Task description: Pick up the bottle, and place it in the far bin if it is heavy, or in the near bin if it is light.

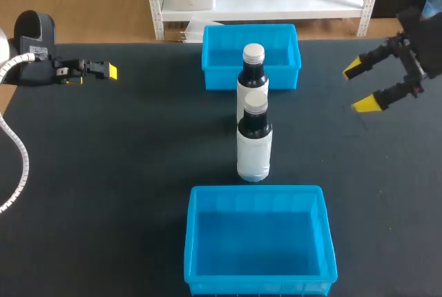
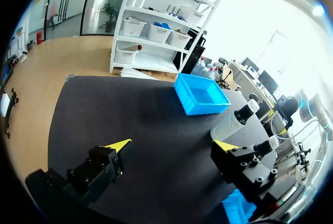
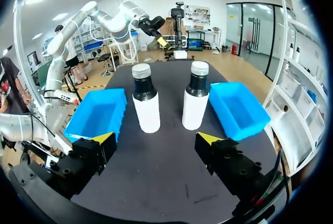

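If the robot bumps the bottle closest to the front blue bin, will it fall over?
Probably, if bumped high: the front bottle is tall and narrow, standing upright on a small base. Being round, it would likely roll once down. Its white label might grip better than the shiny dark neck.
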{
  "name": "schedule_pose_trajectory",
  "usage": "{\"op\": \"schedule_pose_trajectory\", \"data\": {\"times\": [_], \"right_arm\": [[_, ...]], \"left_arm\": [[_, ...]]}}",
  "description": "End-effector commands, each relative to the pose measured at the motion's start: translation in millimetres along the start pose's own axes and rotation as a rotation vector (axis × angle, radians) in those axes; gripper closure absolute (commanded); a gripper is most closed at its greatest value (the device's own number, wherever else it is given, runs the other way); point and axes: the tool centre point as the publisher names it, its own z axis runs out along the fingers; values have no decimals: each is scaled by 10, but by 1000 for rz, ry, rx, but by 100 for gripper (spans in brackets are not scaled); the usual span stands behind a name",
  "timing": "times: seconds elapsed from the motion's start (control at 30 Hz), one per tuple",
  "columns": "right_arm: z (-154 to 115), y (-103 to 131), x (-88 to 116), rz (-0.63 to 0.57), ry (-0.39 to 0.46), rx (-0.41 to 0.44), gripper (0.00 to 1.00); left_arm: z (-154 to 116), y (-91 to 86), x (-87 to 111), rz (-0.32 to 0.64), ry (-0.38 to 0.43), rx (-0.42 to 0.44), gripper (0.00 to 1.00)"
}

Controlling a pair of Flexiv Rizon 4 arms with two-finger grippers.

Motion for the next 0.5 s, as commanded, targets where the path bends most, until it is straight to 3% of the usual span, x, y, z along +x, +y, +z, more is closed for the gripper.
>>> {"op": "schedule_pose_trajectory", "data": {"times": [0.03, 0.2, 0.5], "right_arm": [[219, 91, -98, 0, 17, 48, 0], [424, 144, -185, 3, 16, 100, 0], [702, 182, -300, -15, -16, 82, 0]], "left_arm": [[0, 0, 0, 0, 0, 0, 0], [0, 0, 0, 0, 0, 0, 0], [0, 0, 0, 0, 0, 0, 0]]}}
